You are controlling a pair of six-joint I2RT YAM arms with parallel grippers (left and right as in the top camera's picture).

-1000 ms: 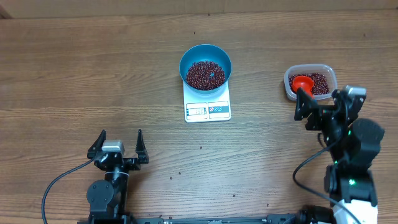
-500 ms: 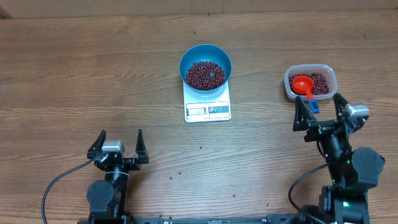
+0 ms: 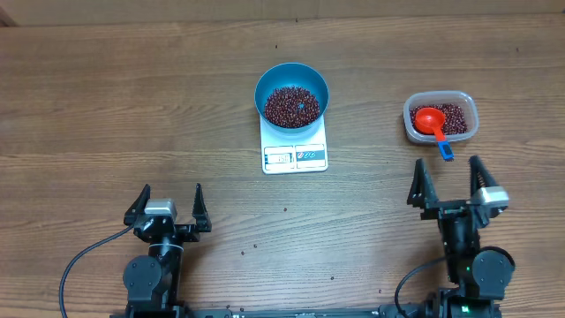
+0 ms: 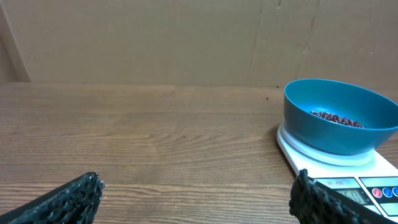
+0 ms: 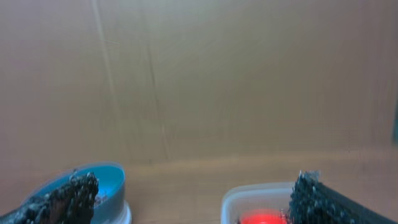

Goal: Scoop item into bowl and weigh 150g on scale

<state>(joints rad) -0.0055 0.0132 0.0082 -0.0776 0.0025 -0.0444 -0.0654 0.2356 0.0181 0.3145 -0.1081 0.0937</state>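
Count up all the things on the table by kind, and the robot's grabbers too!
blue bowl: 1
white scale: 1
clear tub: 1
red scoop: 1
bean heaps: 2
grippers: 2, the left gripper and the right gripper, both open
Total: 8

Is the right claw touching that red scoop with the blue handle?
Apart. The overhead view shows bare wooden table between the open right gripper and the red plastic scoop.

Nothing legible anywhere. Scale [image 3: 295, 152]: display window [image 3: 279, 158] digits too small and blurred from overhead. Blue-marked buttons [image 3: 310, 156]: symbols unreadable. Left wrist view: faint small print above display, illegible.
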